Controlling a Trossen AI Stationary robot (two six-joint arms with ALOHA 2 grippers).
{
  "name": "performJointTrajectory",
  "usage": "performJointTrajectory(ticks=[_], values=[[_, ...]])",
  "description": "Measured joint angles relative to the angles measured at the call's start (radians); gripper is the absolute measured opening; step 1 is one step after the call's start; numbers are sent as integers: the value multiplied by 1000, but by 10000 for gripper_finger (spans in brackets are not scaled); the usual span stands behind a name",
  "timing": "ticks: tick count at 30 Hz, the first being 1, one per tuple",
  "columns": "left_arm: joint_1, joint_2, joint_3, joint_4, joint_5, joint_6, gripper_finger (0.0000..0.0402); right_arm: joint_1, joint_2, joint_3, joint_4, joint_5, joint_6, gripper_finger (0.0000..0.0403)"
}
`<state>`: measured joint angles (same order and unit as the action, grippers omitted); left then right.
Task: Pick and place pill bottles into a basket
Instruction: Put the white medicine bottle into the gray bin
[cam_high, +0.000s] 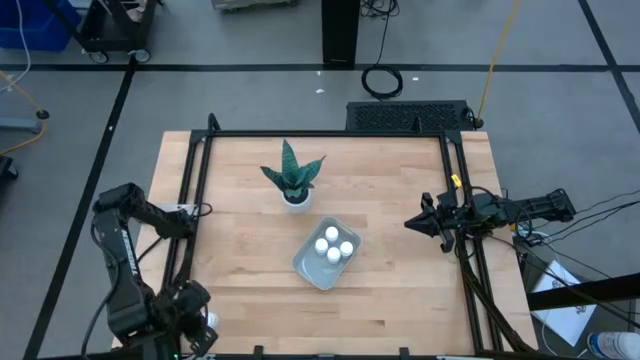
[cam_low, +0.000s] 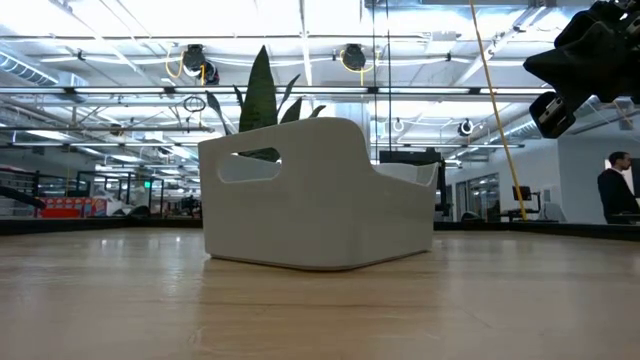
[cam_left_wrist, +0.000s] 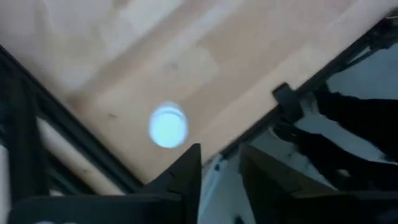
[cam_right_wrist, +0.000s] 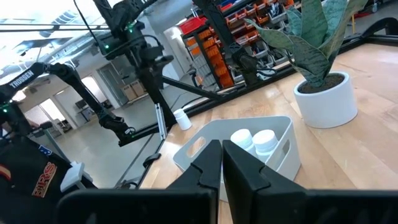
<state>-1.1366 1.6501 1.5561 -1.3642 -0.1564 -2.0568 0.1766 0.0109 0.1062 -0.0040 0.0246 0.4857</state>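
The basket (cam_high: 326, 252) stands at the table's middle with four white pill bottles (cam_high: 333, 244) upright inside; two caps show in the right wrist view (cam_right_wrist: 254, 140). One more pill bottle (cam_left_wrist: 168, 125) stands on the table by its near left corner, also seen in the right wrist view (cam_right_wrist: 182, 118). My left gripper (cam_left_wrist: 221, 152) hovers beside that bottle over the table's near left edge (cam_high: 198, 330), slightly open and empty. My right gripper (cam_high: 410, 222) is shut and empty, raised to the right of the basket, pointing at it (cam_right_wrist: 222, 155).
A potted plant in a white pot (cam_high: 295, 195) stands just beyond the basket. A black frame (cam_high: 195, 200) runs along the table's left, far and right sides. A person (cam_low: 615, 190) stands in the room far behind the table.
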Motion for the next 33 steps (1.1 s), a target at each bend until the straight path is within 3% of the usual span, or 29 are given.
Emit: performJointTrajectory(ticks=[6, 10, 16, 21, 33], values=[[0, 0, -81, 161, 16, -57, 196, 0, 0, 0, 0, 0, 0, 8], [4, 0, -116, 194, 73, -79, 254, 0, 0, 0, 0, 0, 0, 8], [3, 0, -151, 196, 73, -104, 315, 0, 0, 0, 0, 0, 0, 9], [4, 0, -208, 224, 104, -106, 327, 0, 0, 0, 0, 0, 0, 9], [3, 0, -299, 278, 104, -94, 292, 0, 0, 0, 0, 0, 0, 8]])
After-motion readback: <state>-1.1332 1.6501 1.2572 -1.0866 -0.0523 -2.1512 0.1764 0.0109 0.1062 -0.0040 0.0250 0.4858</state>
